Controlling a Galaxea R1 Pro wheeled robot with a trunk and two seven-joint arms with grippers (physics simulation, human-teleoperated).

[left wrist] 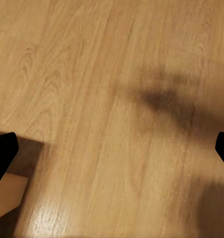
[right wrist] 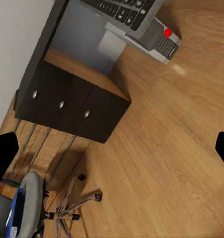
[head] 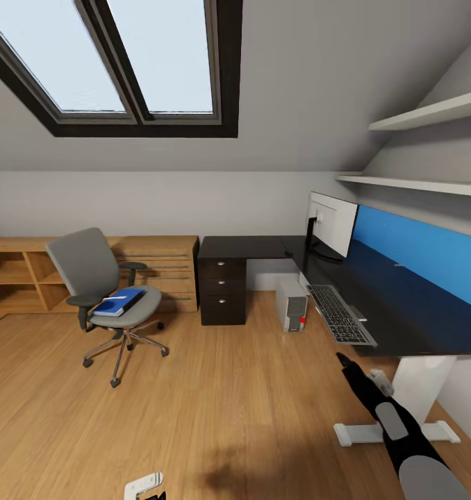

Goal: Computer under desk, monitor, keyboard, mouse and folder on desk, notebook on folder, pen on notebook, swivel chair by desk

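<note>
Folder point(head: 119, 303), blue, lying on the swivel chair point(head: 100, 285) seat, well left of the right gripper point(head: 342, 360), which reaches toward the desk point(head: 402, 312) edge below the keyboard point(head: 340, 314). Both grippers' fingers spread wide, holding nothing.

Bright, even daylight from the skylight point(head: 135, 62) leaves soft blurred shadows on the floor point(head: 194, 417); renders slightly soft.

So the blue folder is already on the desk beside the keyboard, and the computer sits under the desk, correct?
Not quite. The head view shows the folder lying on the swivel chair seat, away from the desk. The keyboard is on the desk, and the computer sits under it.
</note>
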